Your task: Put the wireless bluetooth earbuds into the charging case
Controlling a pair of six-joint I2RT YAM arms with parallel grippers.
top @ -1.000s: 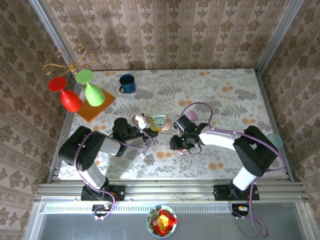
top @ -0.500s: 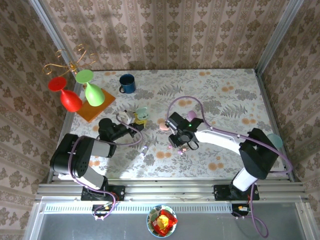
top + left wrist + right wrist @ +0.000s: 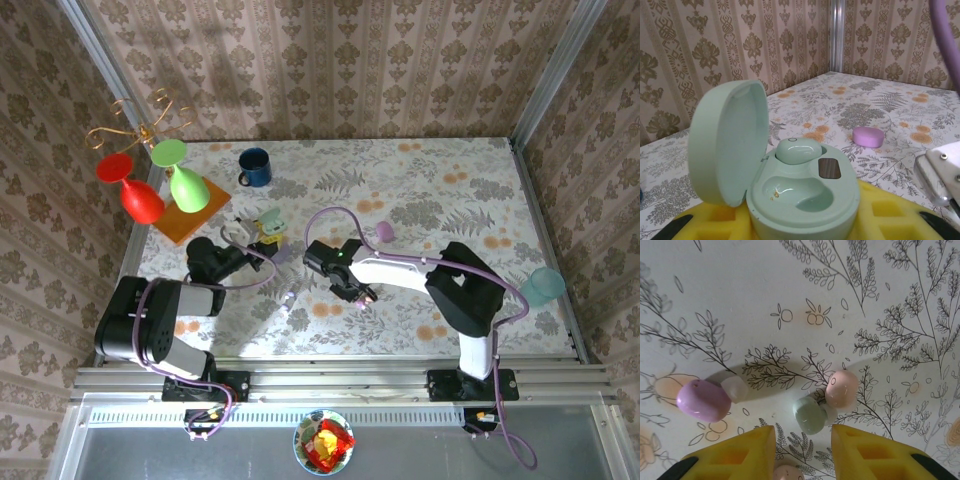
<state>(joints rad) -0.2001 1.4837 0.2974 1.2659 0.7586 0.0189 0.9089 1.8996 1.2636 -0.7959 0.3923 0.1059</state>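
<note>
Above green earbud (image 3: 809, 415) — right hand (image 3: 800, 436) parted, empty | left hand (image 3: 805, 227) clamps mint case (image 3: 790, 192)

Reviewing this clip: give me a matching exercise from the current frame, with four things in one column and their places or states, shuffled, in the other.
Things:
1. mint charging case
2. purple earbud
3. blue mug
4. pink case

Place or state:
A. closed, lying on the table
B. at the far side of the table, near the orange board
C. lid open, one mint earbud seated inside
D. loose on the table, near a green earbud

Pairs: 1-C, 2-D, 3-B, 4-A
</note>
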